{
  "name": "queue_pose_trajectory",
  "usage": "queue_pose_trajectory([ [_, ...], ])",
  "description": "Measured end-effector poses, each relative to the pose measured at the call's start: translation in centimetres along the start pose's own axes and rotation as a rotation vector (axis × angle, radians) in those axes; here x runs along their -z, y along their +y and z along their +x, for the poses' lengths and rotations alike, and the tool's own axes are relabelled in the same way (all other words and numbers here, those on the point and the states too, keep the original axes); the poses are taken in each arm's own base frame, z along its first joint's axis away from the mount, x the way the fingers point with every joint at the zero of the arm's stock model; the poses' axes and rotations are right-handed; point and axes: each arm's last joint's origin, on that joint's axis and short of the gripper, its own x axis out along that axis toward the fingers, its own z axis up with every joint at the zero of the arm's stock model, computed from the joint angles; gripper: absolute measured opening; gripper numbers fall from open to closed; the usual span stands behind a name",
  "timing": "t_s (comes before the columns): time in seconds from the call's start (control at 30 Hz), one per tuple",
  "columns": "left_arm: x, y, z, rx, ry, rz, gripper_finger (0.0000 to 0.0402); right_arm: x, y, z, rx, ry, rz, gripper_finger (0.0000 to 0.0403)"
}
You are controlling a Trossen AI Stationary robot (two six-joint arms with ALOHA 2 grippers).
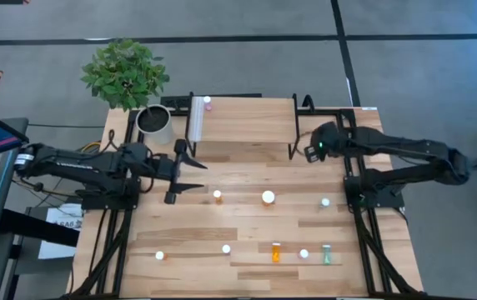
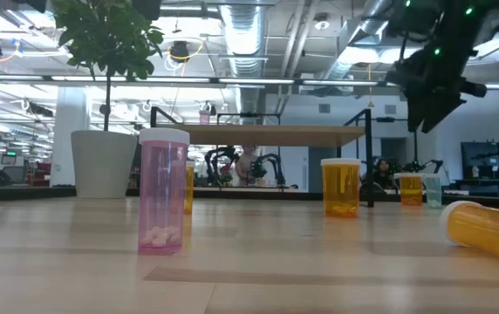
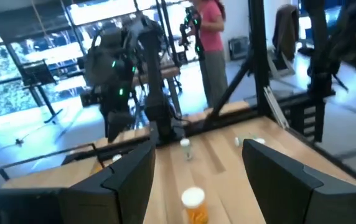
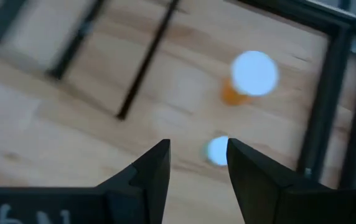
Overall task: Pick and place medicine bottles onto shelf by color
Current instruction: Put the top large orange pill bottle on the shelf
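Since our right gripper (image 4: 196, 163) has its fingers apart and empty, we judge the orange bottle (image 4: 243, 84) ahead light, rigid, slick; grasp mid-body.

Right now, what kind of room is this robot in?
Probably a robotics lab or open workshop. Bare pipes and ducts run across the ceiling, another robot arm rig sits on a bench behind the wooden table, and a person stands by more equipment.
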Motion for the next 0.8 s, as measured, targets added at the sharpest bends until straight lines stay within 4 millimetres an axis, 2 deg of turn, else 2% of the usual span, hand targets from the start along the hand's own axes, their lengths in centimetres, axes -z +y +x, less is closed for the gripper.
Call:
queue_pose_trajectory([
  [0.17,-1.3,0.1,-1.5,-0.015,-0.077,-0.006,0.0231,-1.7,-1.6,1.4,0.064,0.015,0.031,0.0186],
  [0.3,-1.5,0.0,-2.3,-0.019,-0.076,-0.006,0.0231,-3.0,-2.6,2.6,0.057,0.008,0.048,0.019],
  [0.47,-1.4,0.1,-2.5,-0.045,-0.056,0.0,0.0231,-3.8,-3.8,4.6,-0.005,0.005,0.081,0.0195],
  [0.6,-1.3,0.1,-2.5,-0.044,-0.046,0.007,0.0231,-4.2,-4.7,5.8,0.032,0.008,0.096,0.0202],
  [0.8,-1.3,0.1,-2.5,-0.044,-0.042,0.015,0.0231,-4.9,-5.1,7.5,0.05,0.002,0.119,0.022],
])
